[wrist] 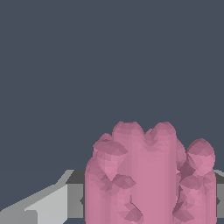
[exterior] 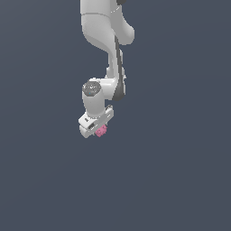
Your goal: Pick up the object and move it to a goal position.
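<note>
Jaws of my gripper [exterior: 100,131] pinch the pink object [wrist: 148,179]; I judge the carry underway; next, hold firm toward a goal I cannot see.

Just a flat slate-blue backdrop [exterior: 180,171], uniform in tone across the exterior view's left and right alike. Fills the wrist view too [wrist: 109,52], plain, matte and evenly lit, in that same grey-blue.
</note>
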`<state>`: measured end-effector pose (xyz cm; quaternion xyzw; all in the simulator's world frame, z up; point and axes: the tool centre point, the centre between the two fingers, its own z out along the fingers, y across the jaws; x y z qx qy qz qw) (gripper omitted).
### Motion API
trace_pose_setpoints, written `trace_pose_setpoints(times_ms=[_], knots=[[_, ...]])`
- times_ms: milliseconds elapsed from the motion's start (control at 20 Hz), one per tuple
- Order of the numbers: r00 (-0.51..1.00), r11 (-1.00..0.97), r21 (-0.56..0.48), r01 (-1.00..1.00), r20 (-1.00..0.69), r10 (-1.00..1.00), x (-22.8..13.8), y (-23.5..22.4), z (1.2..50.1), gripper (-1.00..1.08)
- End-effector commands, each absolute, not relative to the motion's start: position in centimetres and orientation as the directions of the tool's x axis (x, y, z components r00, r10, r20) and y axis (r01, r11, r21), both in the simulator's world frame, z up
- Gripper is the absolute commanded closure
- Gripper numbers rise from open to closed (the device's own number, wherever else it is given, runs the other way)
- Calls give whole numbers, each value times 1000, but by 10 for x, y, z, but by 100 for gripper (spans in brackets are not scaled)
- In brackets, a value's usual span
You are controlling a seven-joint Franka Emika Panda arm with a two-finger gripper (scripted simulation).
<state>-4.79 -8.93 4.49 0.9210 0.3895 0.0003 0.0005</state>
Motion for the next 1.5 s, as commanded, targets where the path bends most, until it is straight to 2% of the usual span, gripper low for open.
trace_pose_setpoints(times_ms=[0,1450], knots=[[696,-696,2,718,1,718,-42,-89,48,108],[697,-697,0,717,1,717,101,-88,114,108]])
